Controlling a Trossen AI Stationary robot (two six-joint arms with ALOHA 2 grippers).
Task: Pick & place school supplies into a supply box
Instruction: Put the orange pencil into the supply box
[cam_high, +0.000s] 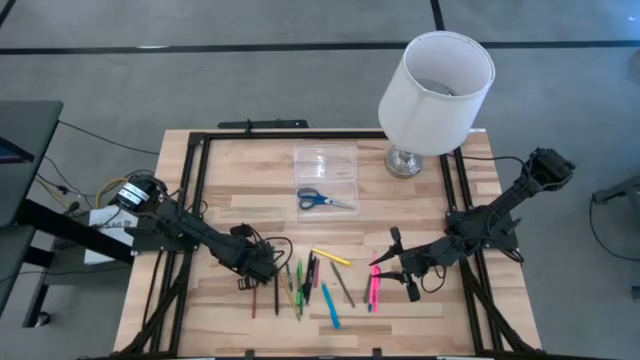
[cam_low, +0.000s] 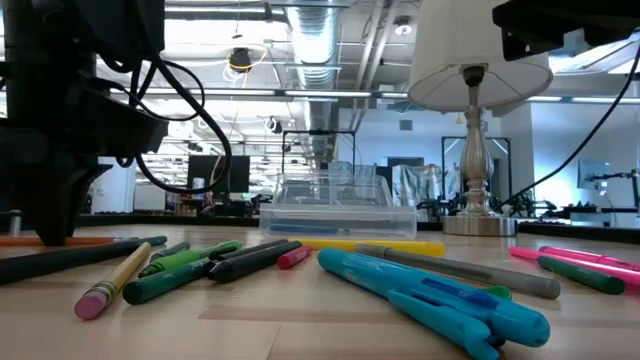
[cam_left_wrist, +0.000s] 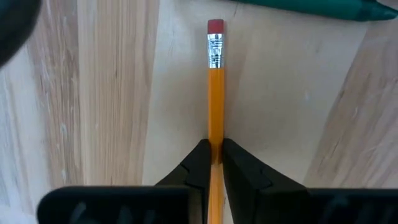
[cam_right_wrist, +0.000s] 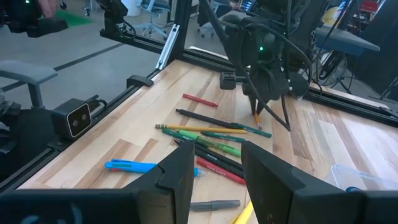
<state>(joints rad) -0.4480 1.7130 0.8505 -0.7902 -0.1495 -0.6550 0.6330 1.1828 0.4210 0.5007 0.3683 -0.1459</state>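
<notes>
An orange pencil (cam_left_wrist: 215, 93) with a pink eraser (cam_left_wrist: 215, 25) lies on the wooden table among loose pens and markers. My left gripper (cam_left_wrist: 214, 160) stands over it, pointing down, shut on its shaft; the same gripper shows at the table's near left (cam_high: 264, 266). My right gripper (cam_right_wrist: 214, 171) hangs open above the table's near right (cam_high: 397, 262), beside two pink markers (cam_high: 374, 286), and holds nothing. The clear supply box (cam_high: 325, 165) stands at the far middle. Blue-handled scissors (cam_high: 324, 200) lie at its near part. My left gripper pinches the pencil's shaft (cam_left_wrist: 215, 140) between its two fingertips, one on each long side. The fingers come from above, pointing down. The eraser end sticks out past them, and the other end is hidden under the gripper. The pencil lies flat on the table.
A lamp with a white shade (cam_high: 437, 92) stands at the far right, next to the box. Green and black pens (cam_high: 300, 280), a yellow one (cam_high: 332, 257), a grey one (cam_high: 343, 285) and a blue one (cam_high: 330, 305) lie between the grippers. Black rails (cam_high: 190, 185) frame the table.
</notes>
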